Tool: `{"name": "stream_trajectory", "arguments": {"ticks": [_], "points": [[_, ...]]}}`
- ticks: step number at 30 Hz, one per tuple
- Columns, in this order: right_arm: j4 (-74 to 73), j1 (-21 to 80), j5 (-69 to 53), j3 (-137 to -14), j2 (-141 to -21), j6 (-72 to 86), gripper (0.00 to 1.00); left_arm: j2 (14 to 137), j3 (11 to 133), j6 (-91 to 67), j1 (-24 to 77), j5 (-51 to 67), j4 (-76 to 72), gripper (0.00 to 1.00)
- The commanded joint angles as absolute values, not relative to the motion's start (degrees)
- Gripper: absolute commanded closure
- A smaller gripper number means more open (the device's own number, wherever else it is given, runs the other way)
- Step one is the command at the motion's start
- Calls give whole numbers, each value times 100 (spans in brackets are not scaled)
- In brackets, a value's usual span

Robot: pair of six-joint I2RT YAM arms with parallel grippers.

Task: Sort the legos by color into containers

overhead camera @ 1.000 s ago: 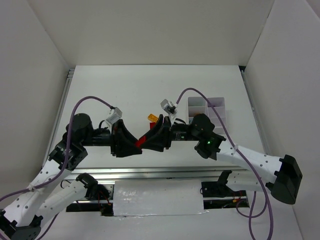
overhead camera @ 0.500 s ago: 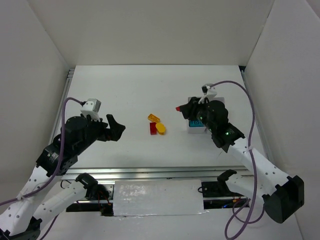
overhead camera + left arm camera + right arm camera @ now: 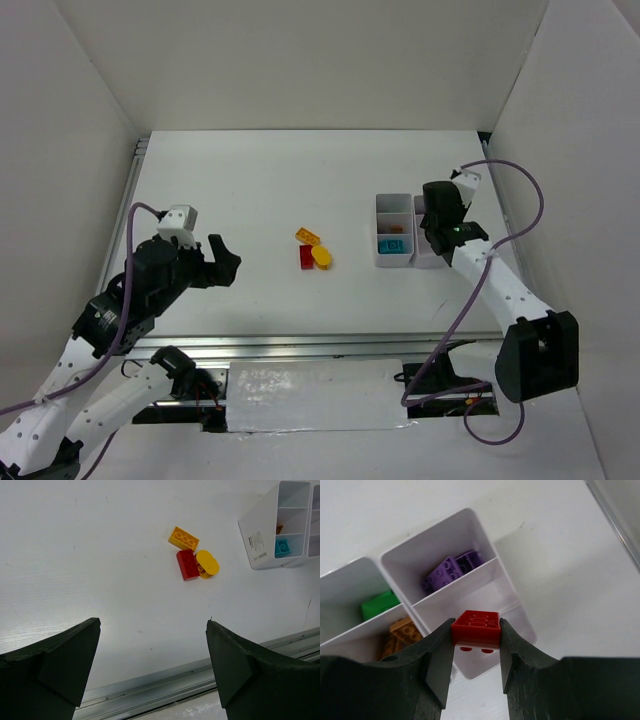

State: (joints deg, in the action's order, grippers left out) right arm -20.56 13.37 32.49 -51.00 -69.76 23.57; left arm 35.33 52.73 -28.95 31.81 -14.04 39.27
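Observation:
My right gripper [image 3: 475,636] is shut on a red lego [image 3: 476,624], studs down, just above the white containers tray [image 3: 522,620], over the compartment beside the one with purple legos [image 3: 451,570]. Green [image 3: 379,605] and orange [image 3: 402,632] legos lie in the neighbouring column. A teal lego [image 3: 391,244] sits in the tray's [image 3: 380,262] near left compartment. An orange-yellow brick [image 3: 183,538], a red brick [image 3: 187,564] and a yellow oval [image 3: 207,563] lie together mid-table. My left gripper [image 3: 153,622] hangs open and empty, near the table's front left [image 3: 225,258].
A metal rail [image 3: 200,680] runs along the table's near edge below my left gripper. White enclosure walls stand on three sides, and the table's right edge strip [image 3: 615,515] passes to the right of the tray, with a gap between.
The two grippers met mid-table on the red lego. The left one let go, opened and drew back left. The right arm carried the lego right to the tray.

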Motion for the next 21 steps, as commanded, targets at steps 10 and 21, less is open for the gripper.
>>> {"name": "stream_trajectory", "arguments": {"ticks": [10, 21], "points": [[-1644, 932, 3015, -5396, -7418, 2417, 99, 3577, 5221, -2865, 3234, -1108, 3665, 0], [-1389, 870, 2830, -5405, -7594, 2391, 71, 3762, 5221, -2751, 3243, -861, 3604, 3]]}}
